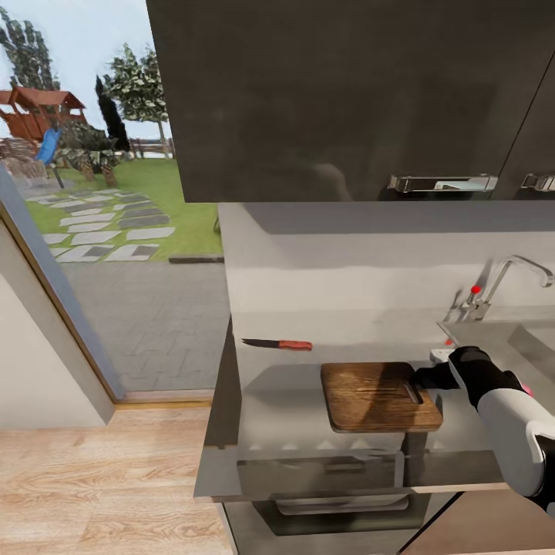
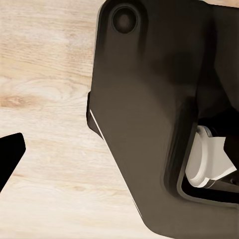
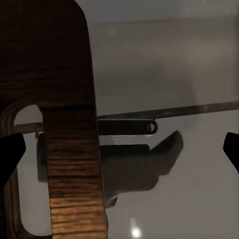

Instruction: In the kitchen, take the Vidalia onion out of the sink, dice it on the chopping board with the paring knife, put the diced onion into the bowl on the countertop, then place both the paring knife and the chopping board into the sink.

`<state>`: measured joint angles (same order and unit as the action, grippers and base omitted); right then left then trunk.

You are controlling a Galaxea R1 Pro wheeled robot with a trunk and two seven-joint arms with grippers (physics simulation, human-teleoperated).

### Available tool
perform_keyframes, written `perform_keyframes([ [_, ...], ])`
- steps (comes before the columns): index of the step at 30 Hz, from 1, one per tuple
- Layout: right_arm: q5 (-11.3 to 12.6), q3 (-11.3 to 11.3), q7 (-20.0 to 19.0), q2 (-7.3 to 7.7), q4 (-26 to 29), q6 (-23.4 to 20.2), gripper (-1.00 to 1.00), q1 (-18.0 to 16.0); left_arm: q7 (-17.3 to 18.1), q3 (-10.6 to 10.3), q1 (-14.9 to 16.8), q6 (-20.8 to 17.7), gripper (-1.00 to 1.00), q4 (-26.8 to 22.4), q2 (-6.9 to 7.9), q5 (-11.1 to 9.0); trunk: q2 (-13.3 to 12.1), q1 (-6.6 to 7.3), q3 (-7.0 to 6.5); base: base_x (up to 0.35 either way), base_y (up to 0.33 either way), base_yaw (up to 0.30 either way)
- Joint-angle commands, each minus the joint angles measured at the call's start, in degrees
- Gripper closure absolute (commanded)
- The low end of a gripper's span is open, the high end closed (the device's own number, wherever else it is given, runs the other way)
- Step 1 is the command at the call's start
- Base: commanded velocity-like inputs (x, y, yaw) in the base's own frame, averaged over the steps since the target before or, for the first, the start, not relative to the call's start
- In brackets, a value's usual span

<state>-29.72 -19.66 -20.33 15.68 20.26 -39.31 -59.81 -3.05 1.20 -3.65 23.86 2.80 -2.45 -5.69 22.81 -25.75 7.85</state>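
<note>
Chopping board [image 1: 379,396] on countertop [image 1: 270,401], right claw [image 1: 422,378] at its handle

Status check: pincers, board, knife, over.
Right pincer at the chopping board handle end, jaws open. Left pincer over wood floor, state unclear. Paring knife lies behind board. Nothing in the way.

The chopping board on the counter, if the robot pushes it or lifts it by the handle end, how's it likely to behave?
The chopping board looks like a thick wooden slab, so probably stiff, not floppy. Lying flat on the smooth grey countertop, it would likely slide rather than tip or roll. The right gripper is at its handle-slot edge; lifted from there alone, the far end would probably sag downward.
</note>
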Motion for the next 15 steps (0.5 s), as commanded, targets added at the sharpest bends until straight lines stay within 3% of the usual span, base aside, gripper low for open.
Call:
perform_keyframes([
  [1, -0.6, -0.4, -0.5, -0.04, 0.2, -0.2, -1.00, 0.0, 0.1, 0.1, 0.0, 0.3, -1.00, 0.1, -0.02, -0.4, 0.1, -0.04, 0.10, 0.000, 0.000, 0.000],
  [10, -0.5, -0.6, -0.6, -0.04, 5.9, -1.4, -1.00, 0.0, 0.1, 0.1, 0.0, 0.3, -1.00, 0.1, -0.02, -0.4, 0.1, -0.04, 0.10, 0.000, 0.000, 0.000],
  [15, -0.4, -0.4, -1.4, -0.10, 11.1, -5.1, -1.00, 0.0, 0.1, 0.1, 0.0, 0.3, -1.00, 0.1, -0.02, -0.4, 0.1, -0.04, 0.10, 0.000, 0.000, 0.000],
])
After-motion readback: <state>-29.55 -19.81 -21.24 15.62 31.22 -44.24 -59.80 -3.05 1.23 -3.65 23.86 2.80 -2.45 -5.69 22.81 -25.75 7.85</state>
